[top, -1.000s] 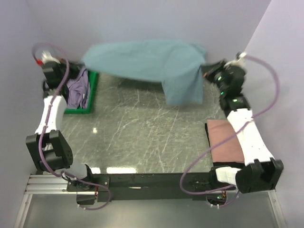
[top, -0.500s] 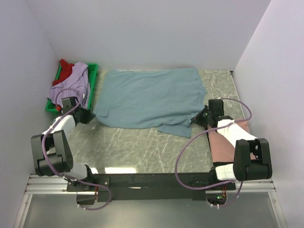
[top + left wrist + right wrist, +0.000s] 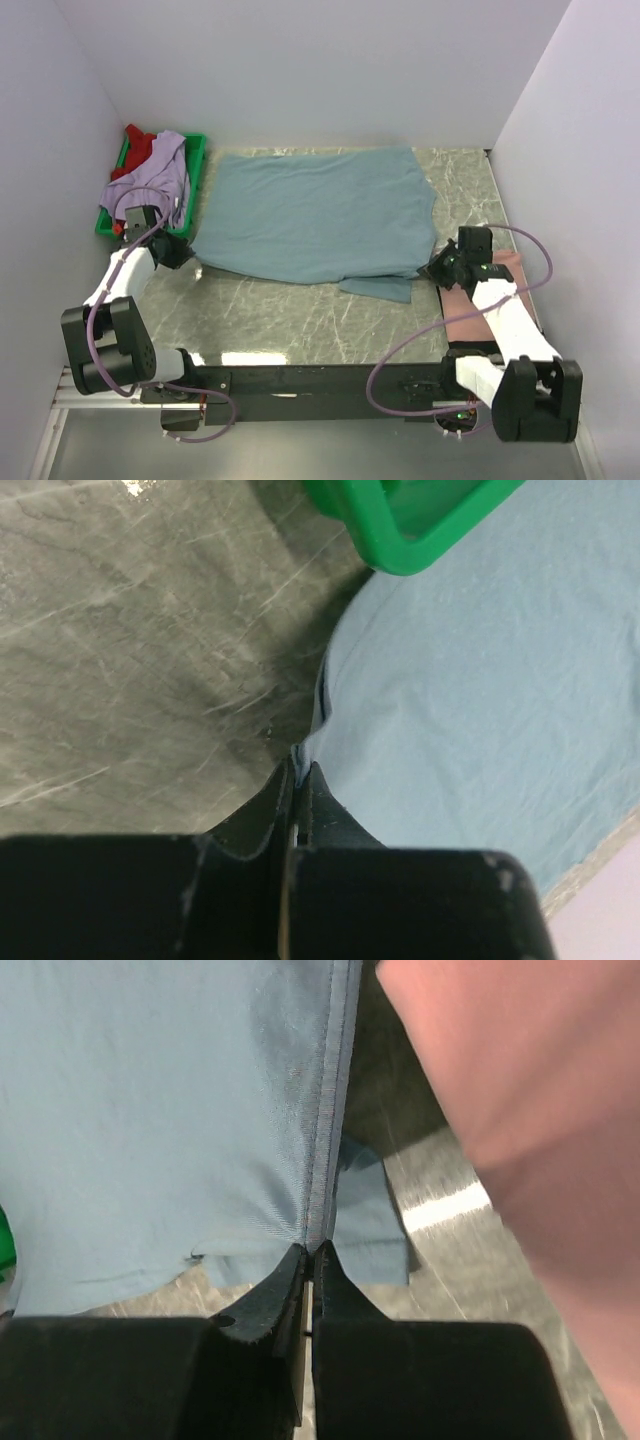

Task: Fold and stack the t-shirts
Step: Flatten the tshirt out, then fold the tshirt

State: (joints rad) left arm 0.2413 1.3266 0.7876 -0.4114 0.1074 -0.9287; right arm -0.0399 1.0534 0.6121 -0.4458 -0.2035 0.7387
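I'm looking down on the counter (image 3: 300, 320), grey-green marbled stone, and it is carrying everything here. The dusty grey-blue t-shirt (image 3: 315, 210) is lying spread flat across the far half, taking up most of the width between the arms. A flap of the same cloth is poking out past its near edge toward the right.

The salmon pink t-shirt (image 3: 520, 1090) is sitting folded at the right edge of the counter, partly under the right arm and just beside the blue one. The green tray (image 3: 197, 172) is sitting in the far left corner, with its near corner close to the blue cloth. The lavender t-shirt (image 3: 155, 180) is heaped in it and spilling over the rim. The red t-shirt (image 3: 138, 145) is bunched behind that, at the tray's far end.

The left claw (image 3: 298, 772) is down low at the shirt's near left corner. Its fingers are clenched tight on a small pinch of blue cloth, with bare counter to one side. The right claw (image 3: 308, 1252) is down at the near right edge, fingers pressed together on the stitched hem. I'm seeing no gap between the tips on either wrist view. Nothing is sitting between the two claws except the shirt itself.
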